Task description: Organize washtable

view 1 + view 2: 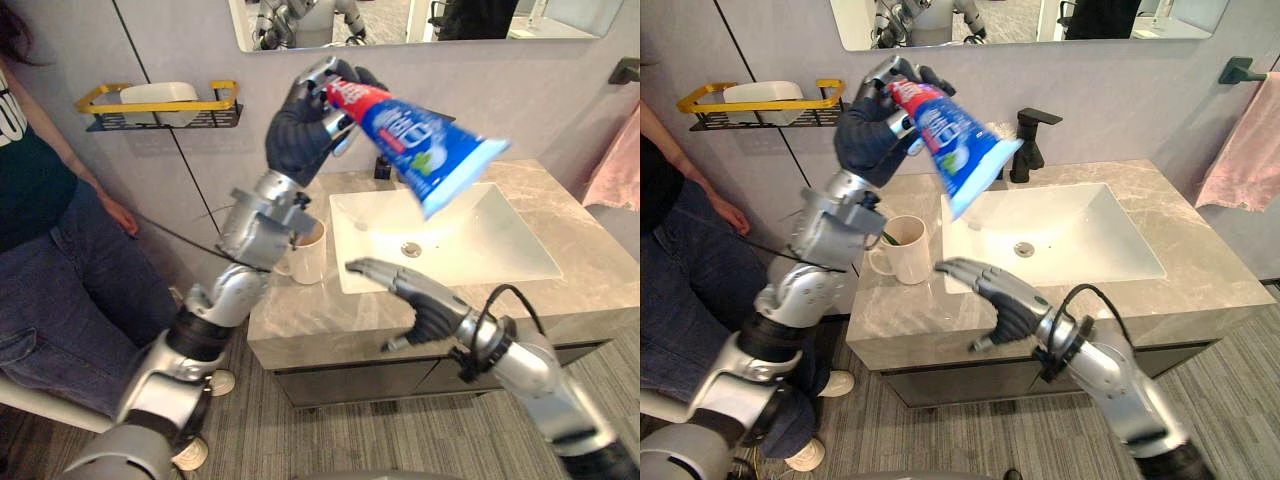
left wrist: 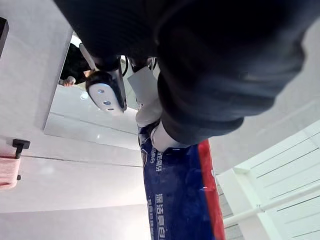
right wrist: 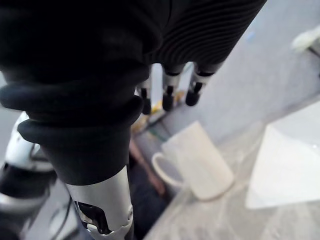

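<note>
Left eye view: grips the toothpaste tube [image 1: 420,145] in the curled left hand [image 1: 295,130], at 12 o'clock of the mug [image 1: 312,252] on the washtable [image 1: 300,310]. Right eye view: holds the right hand [image 1: 1005,305] open, empty, at 4 o'clock of the mug. Left wrist view: clamps the tube's red end. Right wrist view: faces the mug; probably best to upend the tube, then lower slowly.
</note>
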